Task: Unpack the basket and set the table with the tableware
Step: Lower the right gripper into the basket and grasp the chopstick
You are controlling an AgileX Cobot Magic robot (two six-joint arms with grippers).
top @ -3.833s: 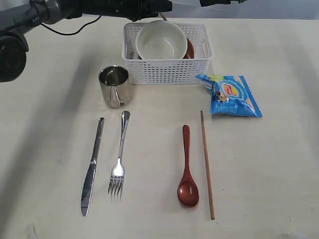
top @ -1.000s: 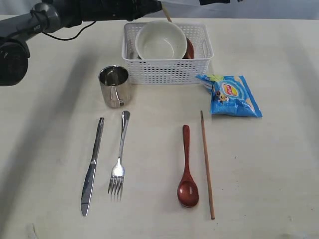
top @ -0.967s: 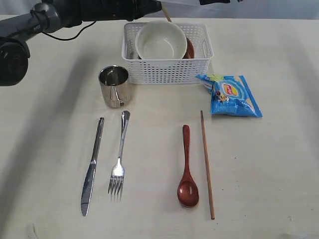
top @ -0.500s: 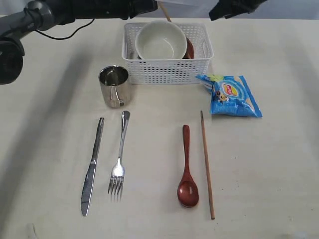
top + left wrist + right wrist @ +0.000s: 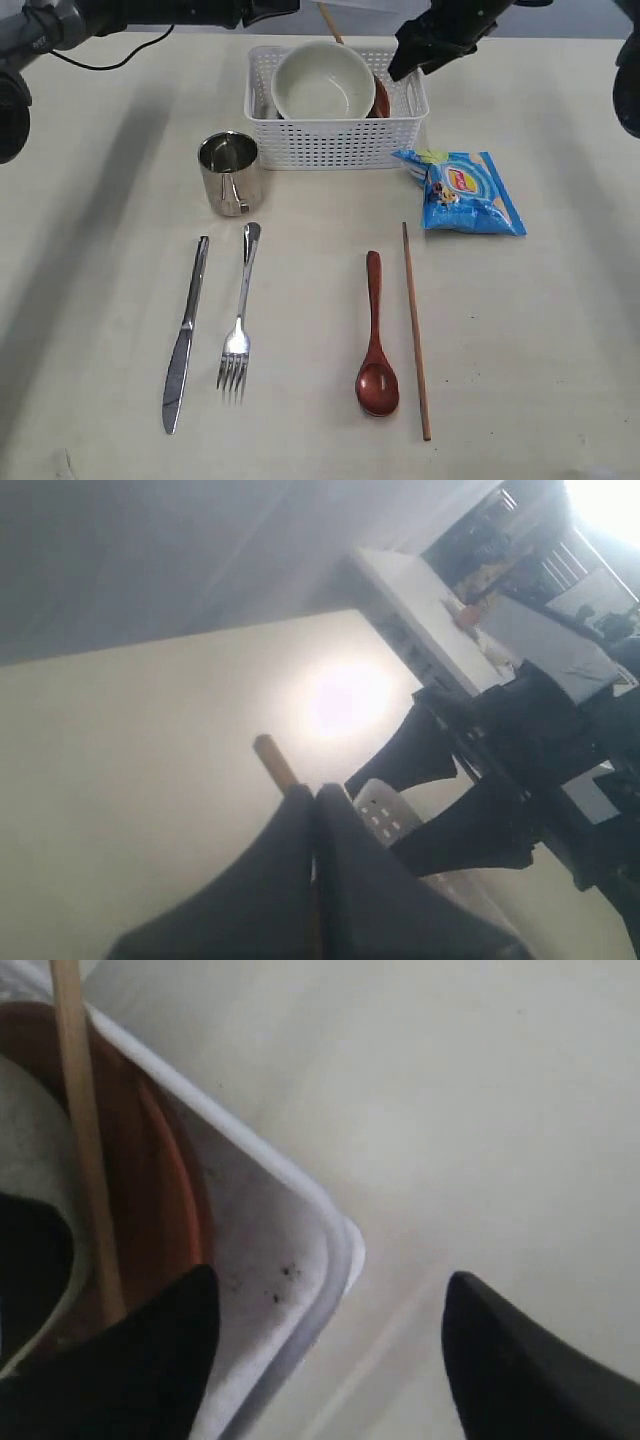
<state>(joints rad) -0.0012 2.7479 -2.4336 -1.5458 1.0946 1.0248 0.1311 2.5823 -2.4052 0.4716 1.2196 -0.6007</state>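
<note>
The white basket [image 5: 335,145] stands at the back of the table [image 5: 560,330], holding the cream bowl [image 5: 322,85] and, behind it, the brown plate [image 5: 381,97]. A chopstick [image 5: 328,22] leans up out of the basket behind the bowl, and my left gripper [image 5: 295,8] is shut beside it; in the left wrist view its end [image 5: 272,760] pokes out past the gripper [image 5: 315,802]. My right gripper [image 5: 330,1295] hangs open over the basket's far right corner [image 5: 335,1245], beside the plate [image 5: 160,1180]. The cup [image 5: 231,172], knife [image 5: 184,338], fork [image 5: 239,315], wooden spoon [image 5: 376,340] and another chopstick [image 5: 415,330] lie on the table.
A blue chip bag [image 5: 462,192] lies on the table just right of the basket. The left arm stretches along the table's far edge from the upper left. The right arm [image 5: 455,25] comes in from the upper right.
The right arm has swung in from the top right, down to the basket's far right corner. The left gripper has closed and drawn slightly back.
</note>
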